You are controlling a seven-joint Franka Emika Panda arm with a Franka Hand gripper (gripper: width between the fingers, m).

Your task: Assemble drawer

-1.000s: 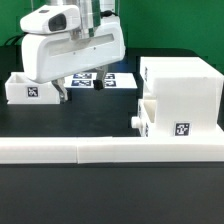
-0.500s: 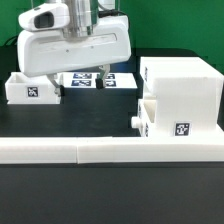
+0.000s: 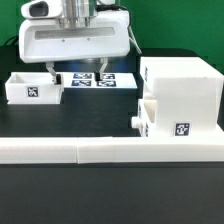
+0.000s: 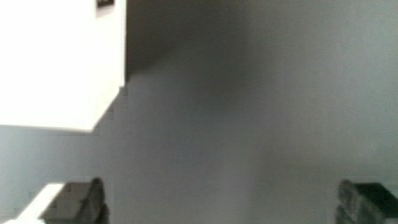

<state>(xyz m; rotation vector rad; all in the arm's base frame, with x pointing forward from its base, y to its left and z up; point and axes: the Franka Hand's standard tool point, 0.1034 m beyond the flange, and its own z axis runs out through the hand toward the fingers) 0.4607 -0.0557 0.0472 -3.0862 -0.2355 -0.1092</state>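
One housing (image 3: 185,80), two trays (image 3: 30,90) (image 3: 168,120)

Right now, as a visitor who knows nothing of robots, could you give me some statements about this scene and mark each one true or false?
1. The gripper is holding a tray. False: its fingers are spread with nothing between them.
2. A loose tray sits on the table at the exterior view's left. True.
3. A knobbed tray sits at the lower front of the housing. True.
4. The marker board lies on top of the housing. False: it lies flat on the table below the gripper.
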